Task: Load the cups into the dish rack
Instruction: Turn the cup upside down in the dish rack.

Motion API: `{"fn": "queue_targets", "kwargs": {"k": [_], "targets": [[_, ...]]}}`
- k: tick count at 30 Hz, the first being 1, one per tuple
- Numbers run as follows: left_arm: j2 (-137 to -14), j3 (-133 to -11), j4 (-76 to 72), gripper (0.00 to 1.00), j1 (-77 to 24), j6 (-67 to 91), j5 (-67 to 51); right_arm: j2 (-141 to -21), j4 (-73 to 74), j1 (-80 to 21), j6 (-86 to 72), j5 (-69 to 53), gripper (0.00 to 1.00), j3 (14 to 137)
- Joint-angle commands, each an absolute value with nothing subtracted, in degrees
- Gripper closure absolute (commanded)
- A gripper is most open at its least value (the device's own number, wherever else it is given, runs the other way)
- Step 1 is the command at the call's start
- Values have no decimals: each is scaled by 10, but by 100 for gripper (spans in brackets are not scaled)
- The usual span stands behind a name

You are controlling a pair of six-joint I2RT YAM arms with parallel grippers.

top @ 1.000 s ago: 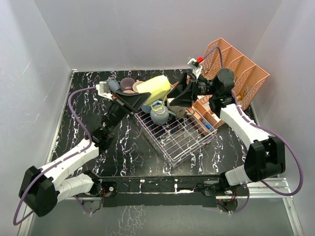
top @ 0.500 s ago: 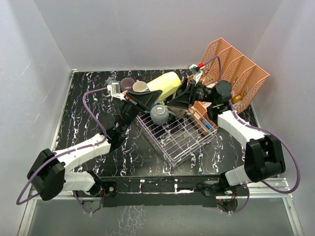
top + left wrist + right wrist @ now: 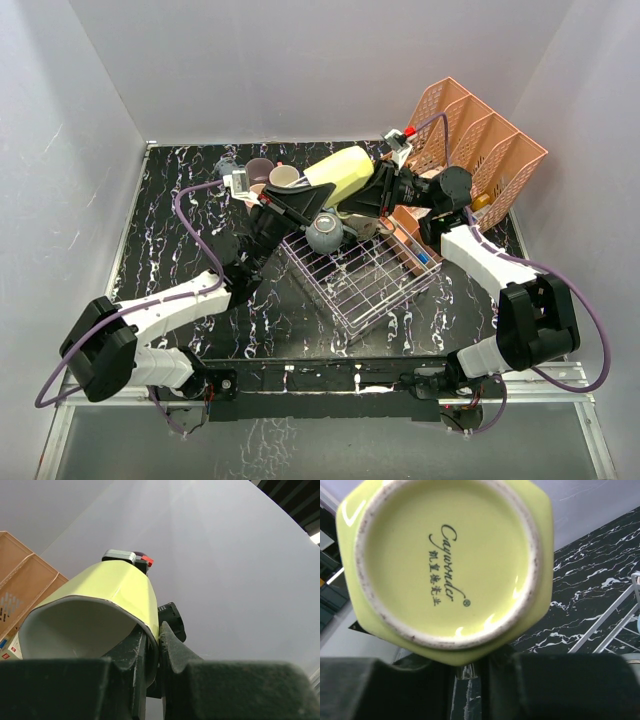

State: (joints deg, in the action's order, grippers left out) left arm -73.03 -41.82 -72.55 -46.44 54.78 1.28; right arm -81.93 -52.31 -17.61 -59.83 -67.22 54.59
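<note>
Top external view: the yellow cup hangs in the air above the far corner of the dish rack, lying on its side, with an arm at each end. The left gripper meets the cup's open mouth and the right gripper meets its base. The rack sits at an angle on the black marbled table. One grey-blue cup rests in the rack's far corner, directly under the yellow one. A mauve cup and a cream cup stand on the table just beyond the rack's far-left side. A pink lattice organiser stands to the right of the rack.

Left wrist view: the left gripper is clamped on the cup, one finger inside the rim and the other outside the wall.

Right wrist view: the cup's base, printed with a maker's name, fills the picture. The right gripper sits at its lower edge with the jaws close together; whether they pinch the cup cannot be told.
</note>
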Motion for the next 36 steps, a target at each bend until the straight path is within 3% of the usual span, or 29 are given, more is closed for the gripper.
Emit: {"fn": "queue_targets", "kwargs": {"k": [1, 3, 5, 10, 15, 20, 26, 31, 36], "targets": [[-717, -441, -815, 100, -470, 542, 30, -820, -530, -179, -585, -664, 84, 565], [-714, -435, -816, 97, -471, 545, 31, -820, -525, -179, -583, -664, 91, 563], [-707, -425, -811, 90, -471, 547, 34, -820, -525, -177, -582, -671, 92, 560], [-660, -385, -753, 50, -471, 544, 44, -814, -527, -159, -575, -692, 92, 557], [-580, -342, -615, 28, -471, 531, 52, -802, -501, -137, -530, -718, 92, 551], [-474, -321, -412, 20, -470, 489, 47, -778, -397, -105, -414, -752, 92, 552], [-376, -308, -186, 20, -470, 431, 60, -747, -233, -65, -246, -776, 92, 557], [-320, -315, -61, 19, -470, 390, 98, -730, 70, -59, 63, -733, 92, 607], [-286, -334, 30, 13, -469, 356, 154, -720, 243, -59, 265, -658, 92, 624]]}}
